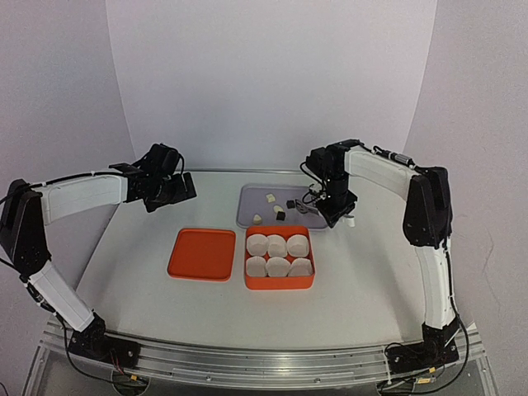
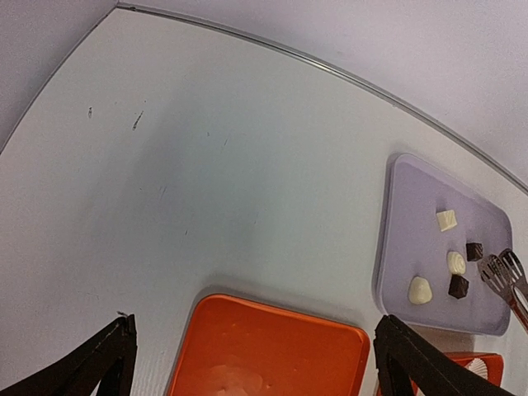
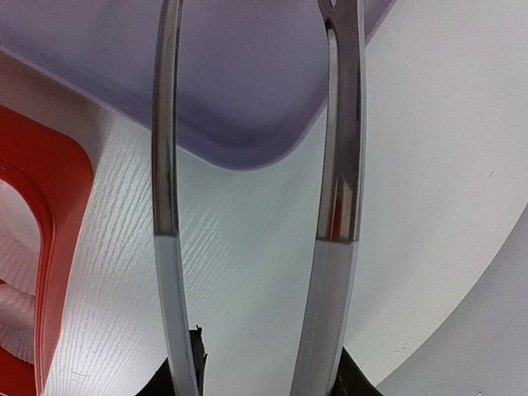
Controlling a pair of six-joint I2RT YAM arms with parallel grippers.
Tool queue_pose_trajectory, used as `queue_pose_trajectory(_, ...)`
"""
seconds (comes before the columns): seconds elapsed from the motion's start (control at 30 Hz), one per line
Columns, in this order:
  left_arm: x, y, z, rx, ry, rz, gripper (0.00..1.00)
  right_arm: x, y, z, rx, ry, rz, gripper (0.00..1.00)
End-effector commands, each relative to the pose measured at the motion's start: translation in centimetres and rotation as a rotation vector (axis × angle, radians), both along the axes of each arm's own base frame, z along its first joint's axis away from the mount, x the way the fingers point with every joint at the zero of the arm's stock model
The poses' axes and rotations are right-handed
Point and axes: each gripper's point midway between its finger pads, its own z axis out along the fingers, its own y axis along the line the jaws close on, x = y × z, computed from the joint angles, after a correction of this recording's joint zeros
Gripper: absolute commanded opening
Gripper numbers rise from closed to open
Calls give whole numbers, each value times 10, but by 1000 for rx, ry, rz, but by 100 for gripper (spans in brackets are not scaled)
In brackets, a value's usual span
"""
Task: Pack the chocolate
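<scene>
Steel tongs [image 3: 165, 165] are clamped in the right gripper [image 1: 337, 206], arms apart and empty, beside 5 chocolates [image 2: 456, 261] seen on the lavender tray [image 2: 412, 214] – a pick is judged in hand, a closing squeeze needed next – left gripper [image 1: 177, 191] spread wide.

The top camera looks down from far behind the left pincer [image 1: 177, 191] and right pincer [image 1: 337, 213]. The left wrist camera faces ahead, tray [image 2: 404, 214] well beyond its fingers [image 2: 412, 359]. The right wrist camera sits close behind its held tongs [image 3: 165, 165]; all share the tray.
</scene>
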Motion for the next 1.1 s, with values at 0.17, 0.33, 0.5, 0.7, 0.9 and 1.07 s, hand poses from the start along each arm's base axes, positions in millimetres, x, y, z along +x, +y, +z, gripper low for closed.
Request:
queue_pose_trajectory(0.17,6,-2,9,-41,-19,7,100,-1,-3,6,-30,10,32,37)
queue_pose_trajectory(0.33,4,-3,8,-55,-17,6,100,-3,-3,6,-33,24,48,35)
queue_pose_trajectory(0.5,1,-3,6,-66,-12,7,100,-4,-5,7,-51,29,61,33)
queue_pose_trajectory(0.7,-2,-2,6,-71,-11,9,100,-3,-7,5,-107,31,104,33)
queue_pose_trajectory(0.9,-5,0,5,-71,-8,14,100,-1,-7,1,-165,27,141,33)
queue_pose_trajectory(1.07,-8,1,5,-79,-9,15,100,1,-4,2,-180,17,145,28)
